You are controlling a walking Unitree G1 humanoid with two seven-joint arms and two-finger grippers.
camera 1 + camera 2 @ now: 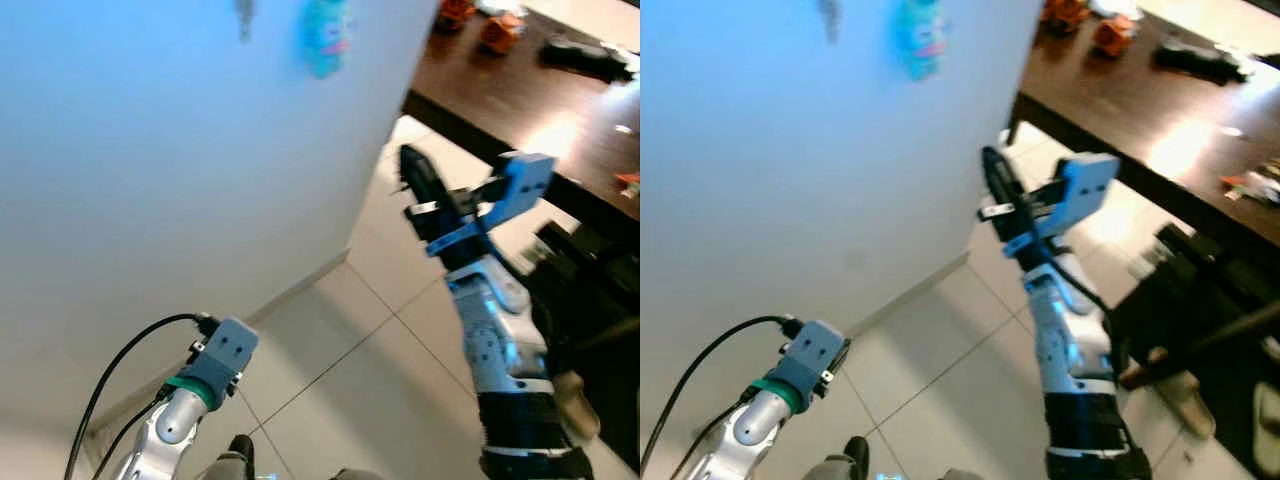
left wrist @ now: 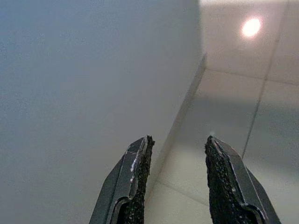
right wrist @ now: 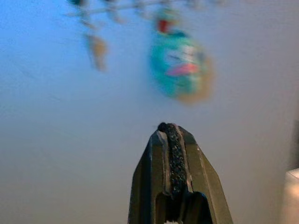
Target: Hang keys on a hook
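Keys [image 3: 181,65] blurred on wall; right pincer [image 3: 172,128] closed.

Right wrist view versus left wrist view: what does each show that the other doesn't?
Only the right wrist view shows the blurred teal keychain charm hanging on the wall beside a smaller key-like item, with the right end effector shut and empty below them. Only the left wrist view shows the tiled floor, the baseboard and the open left end effector. Both show the pale wall.
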